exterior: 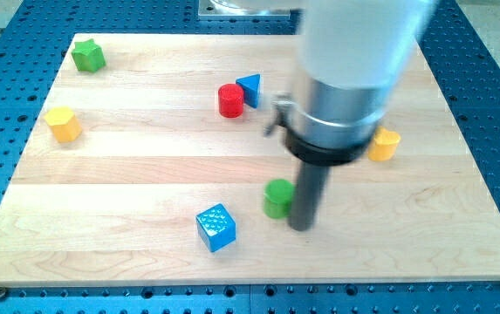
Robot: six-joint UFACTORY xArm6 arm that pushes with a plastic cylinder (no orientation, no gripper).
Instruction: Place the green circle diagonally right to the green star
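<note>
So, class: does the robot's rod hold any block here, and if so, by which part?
Nothing is held. My tip has no hand; it stands right beside the green circle, on the view's right side of it, placed only to push.

Wooden board (145,166) with green star (87,56), green circle (277,198), blue cube (215,227).

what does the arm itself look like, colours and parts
The arm is a wide white cylinder, blurred at this range. Below it sits a silver metal collar with a small screw or fitting jutting towards the view's left, then a black ring. From that hangs a straight dark grey rod ending in my tip. No cables or markings show.
</note>
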